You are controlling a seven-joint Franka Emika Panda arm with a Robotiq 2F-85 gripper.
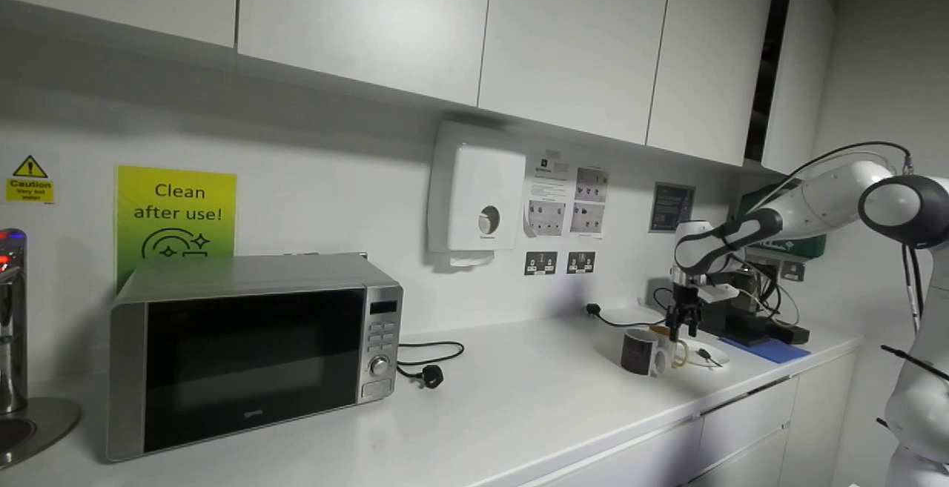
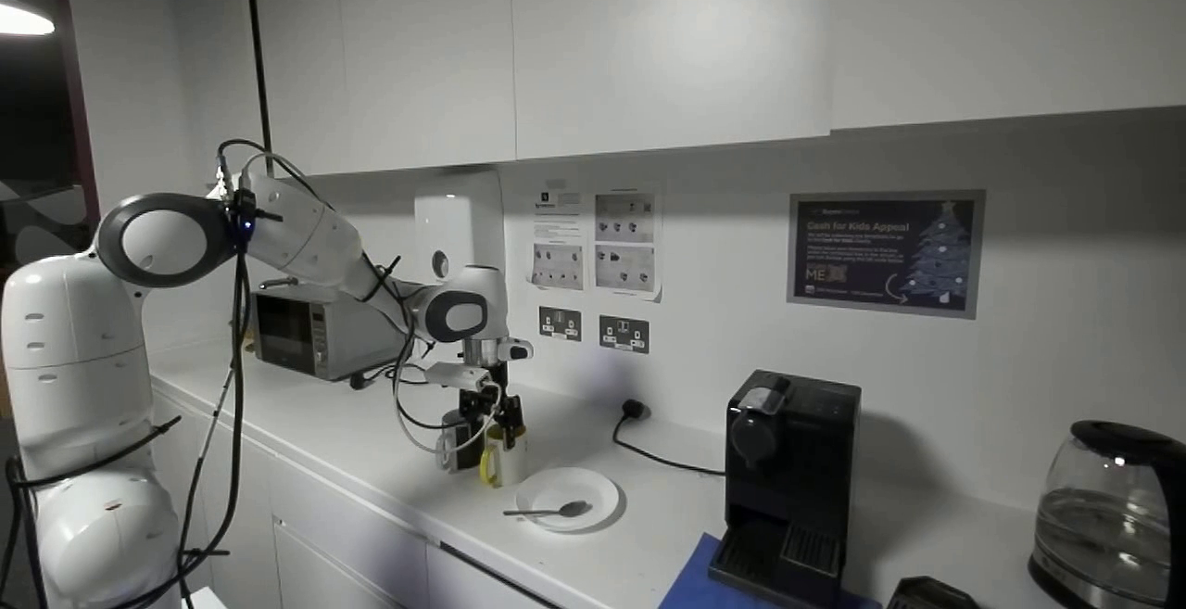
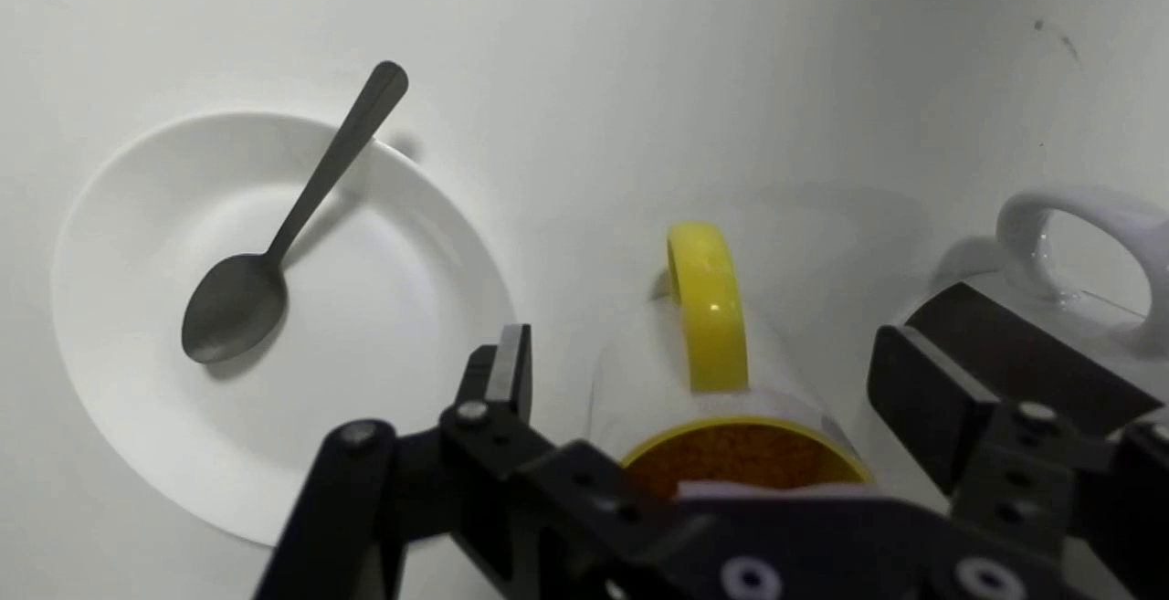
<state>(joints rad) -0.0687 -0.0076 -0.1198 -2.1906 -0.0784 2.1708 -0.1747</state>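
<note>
My gripper [image 3: 712, 376] is open above a white mug [image 3: 630, 390] with a yellow handle and yellow inside. Its fingers are spread to either side of the mug, with visible gaps. The mug holds something orange-brown; part of its mouth is hidden by the gripper. In both exterior views the gripper [image 1: 683, 320] [image 2: 491, 410] points down over this mug [image 2: 512, 463]. A dark-and-white mug [image 3: 1041, 358] stands beside it, behind the right finger in the wrist view. A white plate [image 3: 137, 454] lies on the other side, with a metal spoon [image 3: 233, 308] across its rim.
A microwave [image 1: 252, 361] stands along the counter beyond the mugs. A black coffee machine [image 2: 797, 470] on a blue mat [image 2: 690, 577] and a glass kettle [image 2: 1103, 535] stand past the plate. A black cable [image 2: 672, 461] lies near the wall. Cabinets [image 1: 578, 42] hang above.
</note>
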